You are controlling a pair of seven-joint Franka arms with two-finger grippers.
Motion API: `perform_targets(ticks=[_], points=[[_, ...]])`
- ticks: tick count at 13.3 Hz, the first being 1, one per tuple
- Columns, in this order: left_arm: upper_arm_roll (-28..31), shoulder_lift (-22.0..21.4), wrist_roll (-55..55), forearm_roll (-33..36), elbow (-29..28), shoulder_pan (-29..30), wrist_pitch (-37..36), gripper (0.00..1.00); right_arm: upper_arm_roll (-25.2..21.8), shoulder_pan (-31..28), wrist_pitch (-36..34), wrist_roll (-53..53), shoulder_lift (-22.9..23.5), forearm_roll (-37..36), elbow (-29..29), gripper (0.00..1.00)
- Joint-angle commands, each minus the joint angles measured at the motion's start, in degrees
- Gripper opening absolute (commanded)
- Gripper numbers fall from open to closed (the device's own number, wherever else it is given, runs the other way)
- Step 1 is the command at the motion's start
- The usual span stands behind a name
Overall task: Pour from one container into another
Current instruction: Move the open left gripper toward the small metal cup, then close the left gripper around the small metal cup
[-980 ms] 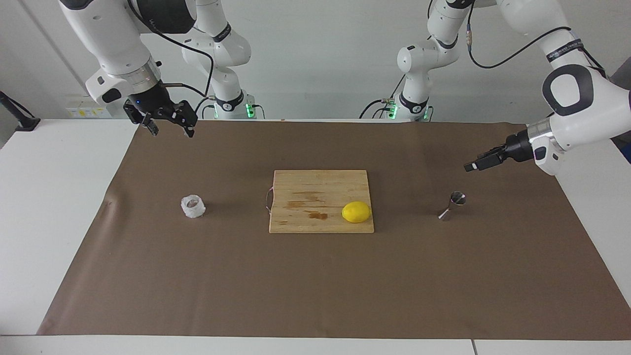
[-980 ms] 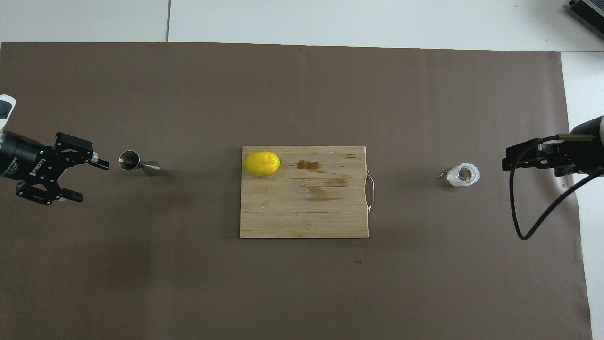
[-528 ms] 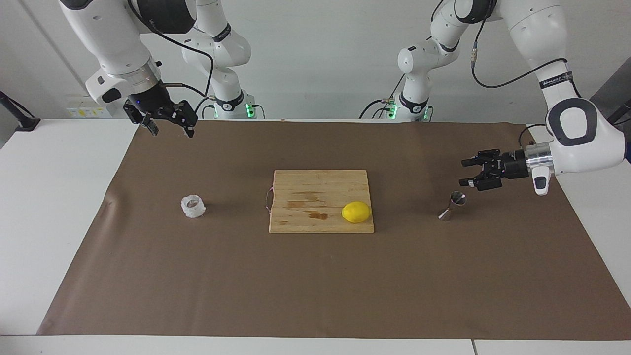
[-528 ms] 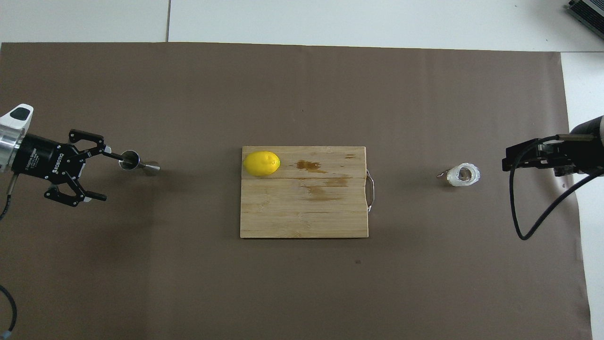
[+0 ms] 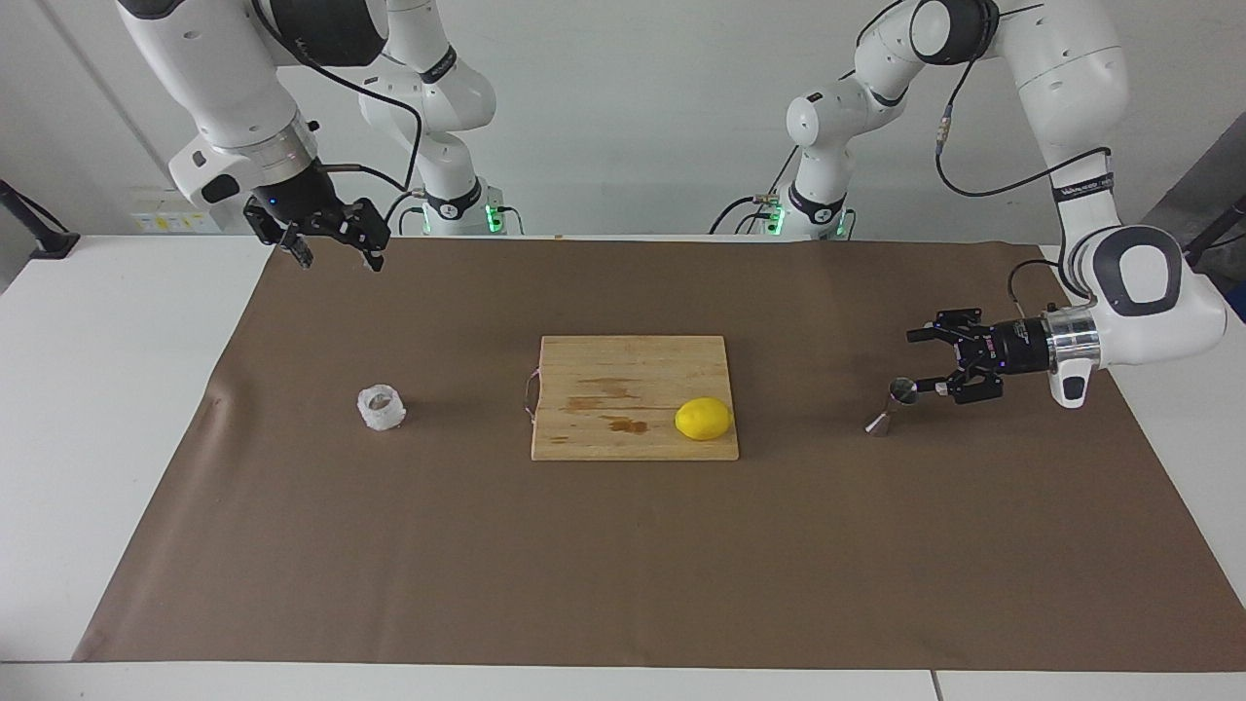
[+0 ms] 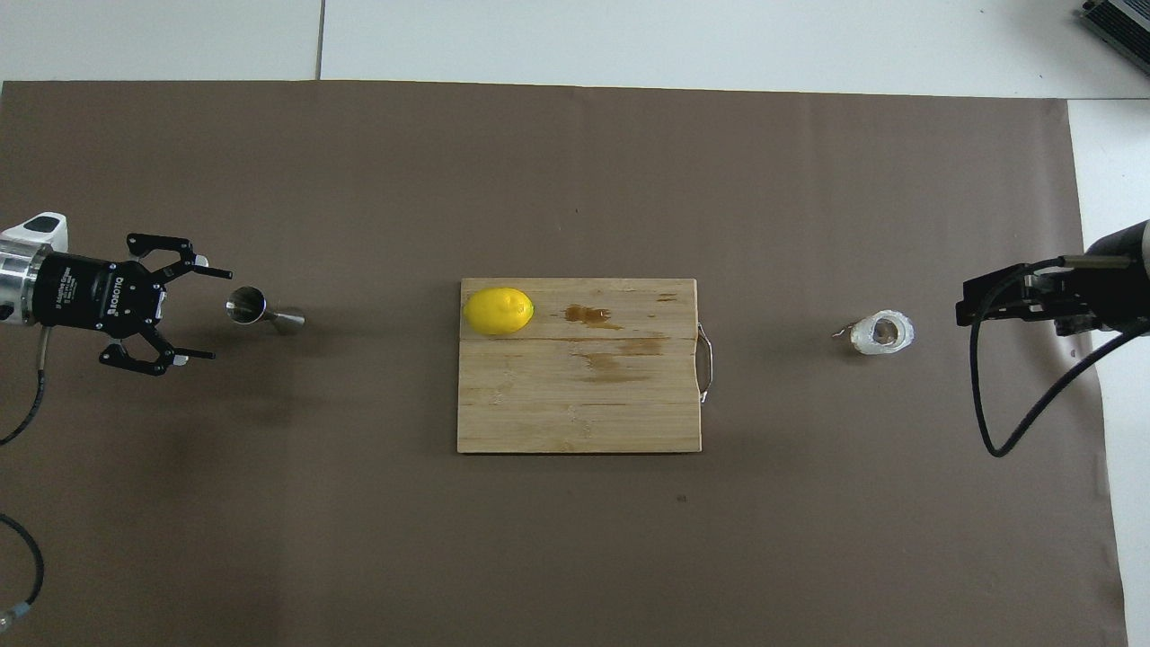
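The left pincer [image 5: 923, 362] [image 6: 207, 314] hovers well above the brown mat [image 5: 623, 545] at the left arm's end of the worktop [image 5: 97, 389], turned on its side so its fingers point along the mat toward the middle. It's spread wide open and holding nothing. The little steel jigger [image 5: 892, 403] [image 6: 263, 309] stands just off its fingertips, in line with the gap between them. From the facing camera one fingertip looks right up against the jigger's rim, but I honestly can't say whether they touch. From above there's a sliver of mat between the tips and the jigger.

Past the jigger, toward the middle of the mat, there's a wooden cutting board [image 5: 623, 375] [image 6: 575, 404] with a lemon [image 5: 703, 419] [image 6: 498, 311] on the corner nearest this pincer, plus a few dark stains on the wood.

The right pincer [image 5: 334, 249] [image 6: 988, 301] hangs up in the air over the mat at the right arm's end, waiting, empty and with its fingers apart. The crinkly white cup [image 5: 381, 408] [image 6: 882, 332] stands upright on the mat well clear of it. In the overhead camera the cup shows just beside the pincer, between it and the board.
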Motion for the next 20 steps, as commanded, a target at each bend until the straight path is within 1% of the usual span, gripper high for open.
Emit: perform_targets(ticks=[1,2,3,6,8,10,11,13,15,20], points=[[-1.1,1.3,-2.0,-2.0,0.6,1.9,0.5,1.0,-0.4,-0.2,-0.1,-1.1,-1.1,1.2,-0.9,1.0],[-1.1,2.2,-3.9,-2.6,0.8,1.9,0.1,1.0,-0.4,-0.2,-0.1,-1.1,-1.1,1.2,-0.9,1.0],[-1.3,4.2,-4.8,-3.8,1.1,2.0,-0.4,1.0,-0.4,-0.2,-0.1,-1.2,-1.1,1.2,-0.9,1.0],[-1.6,4.8,-5.5,-4.6,1.5,2.9,-0.2,1.0,-0.4,-0.2,-0.1,-1.1,-1.1,1.2,-0.9,1.0],[-3.6,6.0,-5.7,-4.6,1.6,4.4,-0.3,1.0,-0.4,-0.2,-0.1,-1.1,-1.1,1.2,-0.9,1.0],[-6.7,6.6,-5.6,-4.9,1.6,7.5,0.3,1.0,-0.4,-0.2,-0.1,-1.1,-1.1,1.2,-0.9,1.0],[-7.9,7.1,-4.7,-4.9,1.6,8.5,0.4,1.0,-0.4,-0.2,-0.1,-1.1,-1.1,1.2,-0.9,1.0],[-8.4,8.0,-2.5,-4.9,1.4,9.2,0.4,1.0,-0.4,-0.2,-0.1,-1.1,-1.1,1.2,-0.9,1.0],[-8.4,8.1,0.9,-5.0,1.0,9.2,0.4,1.0,-0.4,-0.2,-0.1,-1.1,-1.1,1.2,-0.9,1.0],[-8.5,9.6,3.8,-5.0,0.5,9.2,1.2,1.0,-0.4,-0.2,-0.1,-1.1,-1.1,1.2,-0.9,1.0]])
